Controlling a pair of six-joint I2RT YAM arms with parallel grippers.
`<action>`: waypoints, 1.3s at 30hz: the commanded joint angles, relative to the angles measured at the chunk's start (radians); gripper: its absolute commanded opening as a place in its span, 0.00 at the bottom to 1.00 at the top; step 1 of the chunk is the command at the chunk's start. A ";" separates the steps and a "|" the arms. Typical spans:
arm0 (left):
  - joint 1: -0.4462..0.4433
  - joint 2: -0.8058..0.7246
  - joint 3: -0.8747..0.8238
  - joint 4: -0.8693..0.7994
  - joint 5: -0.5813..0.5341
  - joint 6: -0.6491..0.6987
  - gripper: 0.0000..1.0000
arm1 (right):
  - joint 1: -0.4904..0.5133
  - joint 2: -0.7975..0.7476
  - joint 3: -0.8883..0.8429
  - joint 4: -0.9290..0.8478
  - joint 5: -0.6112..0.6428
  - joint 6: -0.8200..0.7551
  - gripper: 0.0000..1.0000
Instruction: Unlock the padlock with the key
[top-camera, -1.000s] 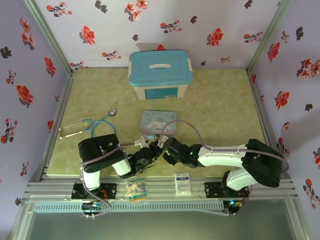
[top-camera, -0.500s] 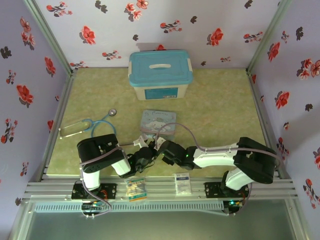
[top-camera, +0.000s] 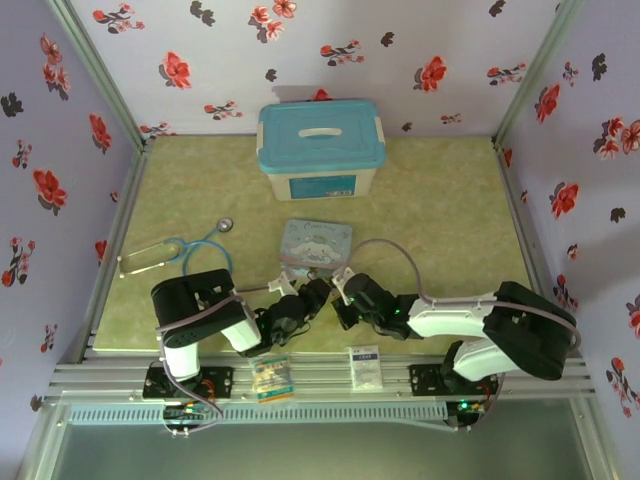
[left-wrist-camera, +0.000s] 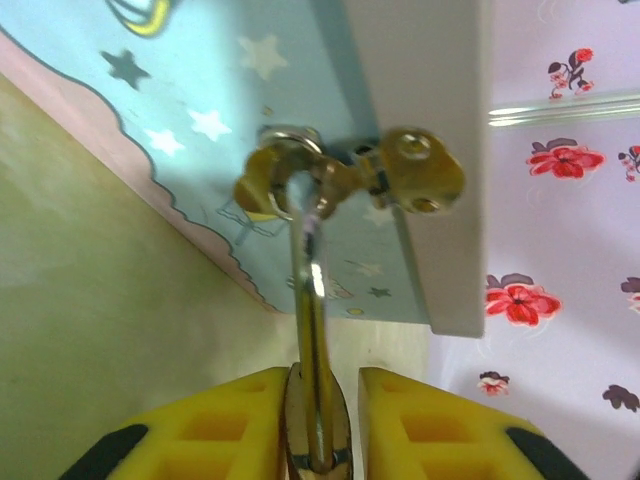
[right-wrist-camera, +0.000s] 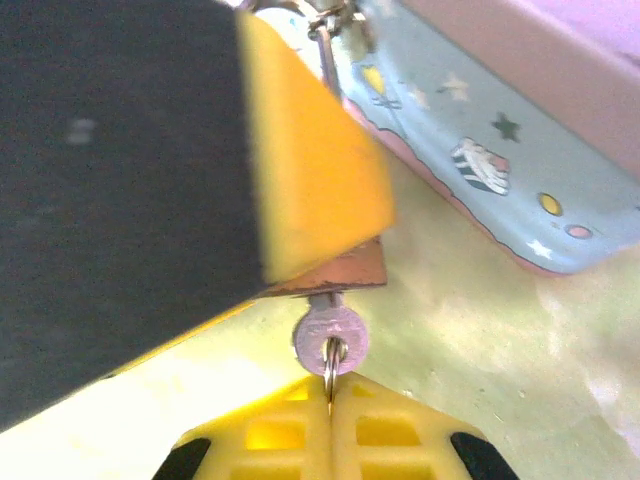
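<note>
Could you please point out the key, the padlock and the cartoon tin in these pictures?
key (right-wrist-camera: 330, 336): right wrist view, on its round silvery head.
padlock (right-wrist-camera: 335, 272): right wrist view, on the bottom edge of its brown body.
cartoon tin (top-camera: 316, 240): top external view, on the middle of its lid.

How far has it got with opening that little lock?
Done: the left gripper clamps the small brass padlock, and the tiny silvery key appears pushed into its underside, only the round head showing. In hand: the right gripper grips the key at that head. Left: turning the key; the thin silvery shackle looks not yet sprung, though I cannot be sure.
</note>
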 joint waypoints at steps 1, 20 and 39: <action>-0.008 -0.022 -0.019 0.029 -0.012 0.032 0.28 | -0.036 -0.025 -0.030 0.096 -0.118 0.100 0.05; 0.005 0.009 -0.036 0.028 -0.061 0.068 0.18 | -0.143 -0.063 -0.036 0.043 -0.295 0.147 0.06; 0.025 -0.057 -0.020 0.000 -0.006 0.086 0.00 | 0.023 -0.037 0.227 -0.422 0.170 -0.164 0.49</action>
